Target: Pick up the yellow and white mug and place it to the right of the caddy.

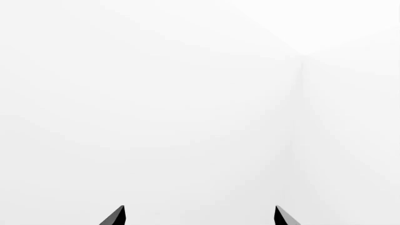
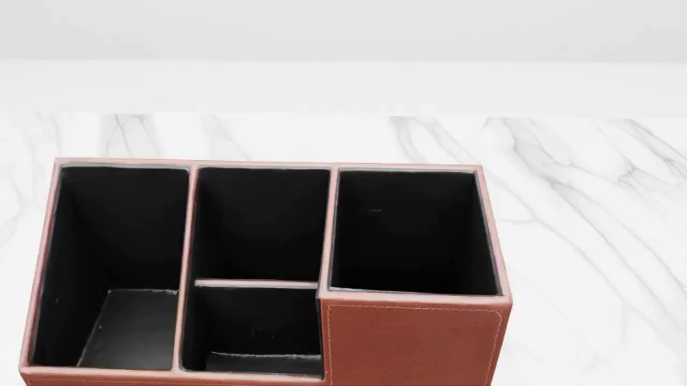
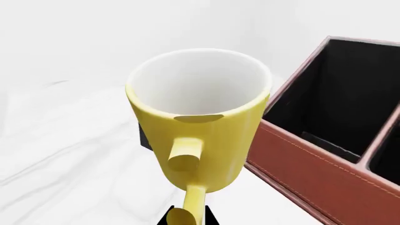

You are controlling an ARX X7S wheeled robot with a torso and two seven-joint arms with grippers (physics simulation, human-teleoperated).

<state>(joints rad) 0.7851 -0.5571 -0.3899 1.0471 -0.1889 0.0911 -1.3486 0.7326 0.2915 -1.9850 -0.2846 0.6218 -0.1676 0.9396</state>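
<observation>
In the right wrist view the yellow and white mug point(image 3: 200, 117) fills the middle, upright, its white inside showing. Its yellow loop handle runs down between the two black fingers of my right gripper point(image 3: 190, 214), which is shut on the handle. The reddish-brown caddy point(image 3: 325, 173) stands close beside the mug, a small gap between them. From the head view I see the caddy point(image 2: 413, 338) from above with its black-lined compartments; neither mug nor grippers show there. My left gripper point(image 1: 199, 209) is open, fingertips wide apart, facing a blank white wall.
The caddy stands on a white marble table point(image 2: 580, 209) that runs to a white wall behind. Part of a small black shape point(image 3: 142, 137) shows behind the mug.
</observation>
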